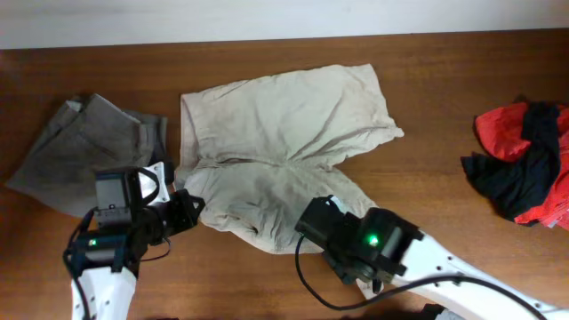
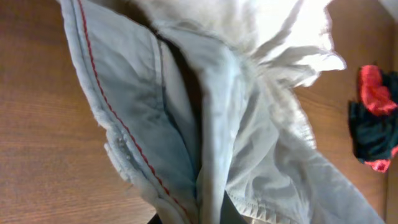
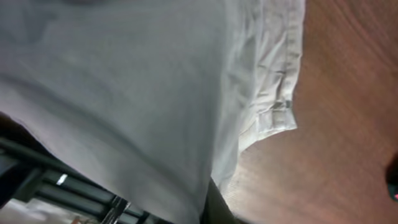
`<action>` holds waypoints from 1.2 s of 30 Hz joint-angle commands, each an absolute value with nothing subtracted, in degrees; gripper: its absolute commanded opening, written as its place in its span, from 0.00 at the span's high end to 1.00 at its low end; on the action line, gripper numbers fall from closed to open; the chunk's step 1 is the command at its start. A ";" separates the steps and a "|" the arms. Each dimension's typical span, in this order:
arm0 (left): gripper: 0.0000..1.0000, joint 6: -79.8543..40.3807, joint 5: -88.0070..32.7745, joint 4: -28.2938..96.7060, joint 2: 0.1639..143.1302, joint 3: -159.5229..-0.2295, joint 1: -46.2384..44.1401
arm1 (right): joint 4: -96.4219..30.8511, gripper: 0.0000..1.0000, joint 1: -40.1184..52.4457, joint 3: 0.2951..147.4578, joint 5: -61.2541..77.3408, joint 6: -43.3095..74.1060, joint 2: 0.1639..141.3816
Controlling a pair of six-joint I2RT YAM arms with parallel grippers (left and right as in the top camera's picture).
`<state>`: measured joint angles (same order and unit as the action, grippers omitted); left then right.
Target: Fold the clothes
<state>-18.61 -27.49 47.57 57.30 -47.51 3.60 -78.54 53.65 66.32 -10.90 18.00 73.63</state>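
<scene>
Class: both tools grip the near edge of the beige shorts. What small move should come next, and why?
Probably lift both a little, together. The left tool and right tool each pinch the near edge of the beige shorts, whose rest lies spread flat; lifting frees that edge to fold over.

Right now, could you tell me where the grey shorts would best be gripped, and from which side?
Probably the grey shorts at their outer left corner, approached from the left over the table. That corner lies flat and free, whereas the opposite edge lies close beside the beige shorts.
</scene>
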 commanded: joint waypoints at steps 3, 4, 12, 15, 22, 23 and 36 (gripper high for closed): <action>0.99 -16.78 -23.77 50.06 53.93 -53.19 3.03 | -82.17 0.96 53.28 69.23 -7.77 21.61 72.69; 0.99 -16.80 -22.94 50.26 53.69 -53.69 3.03 | -82.46 0.96 53.21 69.23 -7.99 21.98 72.69; 0.99 -16.84 -21.12 48.25 54.54 -56.80 3.03 | -78.98 0.96 51.31 69.23 -20.47 19.16 72.73; 0.99 -17.08 -21.15 46.54 56.07 -57.06 3.03 | -73.30 0.96 47.79 69.23 -21.93 11.09 72.84; 0.99 -17.08 -21.12 42.78 61.67 -57.06 3.03 | -56.03 0.96 34.02 69.23 -18.90 -7.46 73.78; 0.99 -17.08 -21.12 41.67 62.61 -57.06 3.03 | -53.08 0.96 31.92 69.23 -16.86 -10.09 74.41; 0.99 -17.32 -19.66 20.08 79.61 -57.06 3.03 | -25.41 0.96 18.04 69.23 -6.48 -23.79 92.23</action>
